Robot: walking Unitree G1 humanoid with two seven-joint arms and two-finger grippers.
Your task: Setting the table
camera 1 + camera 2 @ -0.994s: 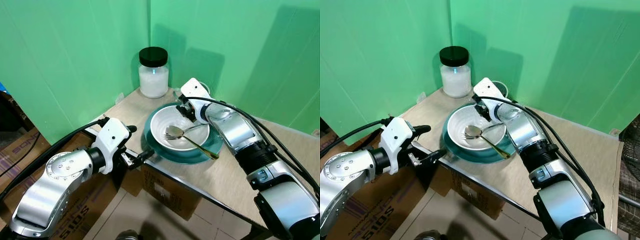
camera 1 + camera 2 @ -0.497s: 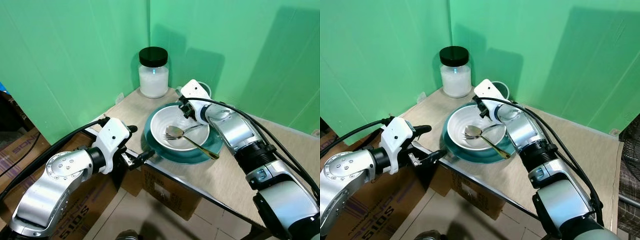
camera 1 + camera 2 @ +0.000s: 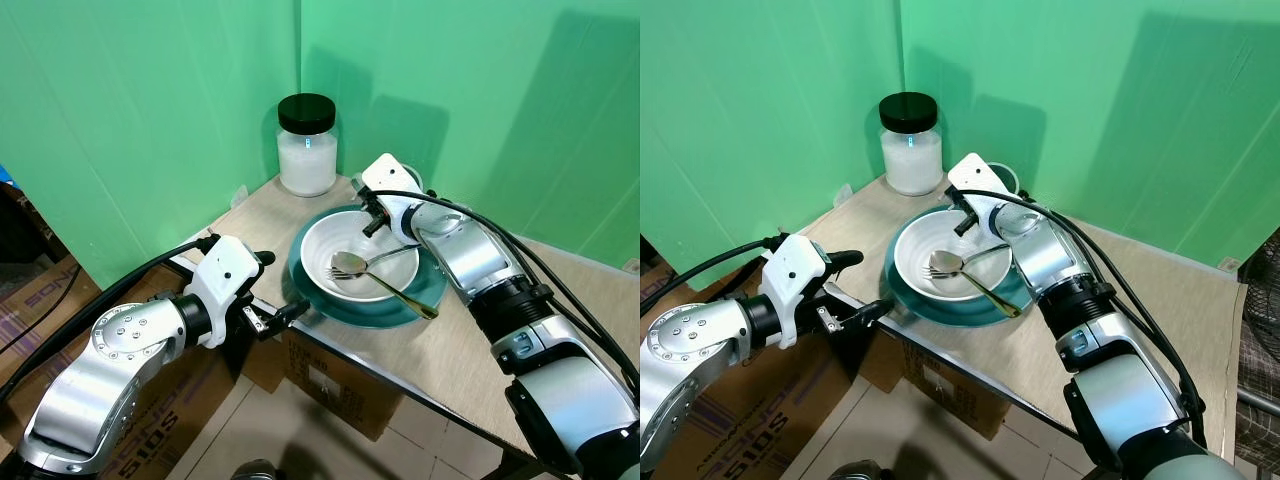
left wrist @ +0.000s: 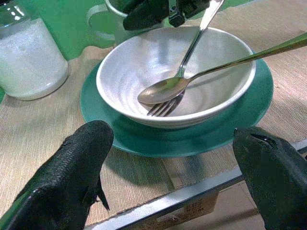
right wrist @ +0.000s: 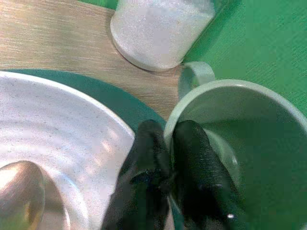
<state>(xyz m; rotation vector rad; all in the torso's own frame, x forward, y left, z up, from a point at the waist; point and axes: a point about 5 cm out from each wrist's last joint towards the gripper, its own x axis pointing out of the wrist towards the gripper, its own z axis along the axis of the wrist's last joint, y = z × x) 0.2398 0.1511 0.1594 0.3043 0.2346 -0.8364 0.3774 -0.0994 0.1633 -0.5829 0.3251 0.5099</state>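
A white bowl [image 3: 345,245] sits on a teal plate [image 3: 420,297] near the table's front edge. In the bowl lie a silver fork [image 4: 192,45] and a gold-handled spoon [image 3: 349,263]. A pale green mug [image 5: 249,129] stands just behind the bowl. My right gripper [image 5: 170,139] is shut on the mug's rim, with one finger inside and one outside. In the left eye view the right gripper [image 3: 377,218] is at the bowl's far rim. My left gripper [image 3: 280,287] stands open and holds nothing. It is at the table's front edge, left of the plate.
A glass jar [image 3: 307,148] with a black lid and white contents stands in the back corner. Green walls close in behind and to the left. Cardboard boxes [image 3: 335,385] lie under the table. Bare tabletop [image 3: 500,360] stretches to the right of the plate.
My right wrist has turned, and the mug's rim now shows behind it. The left arm has not moved.
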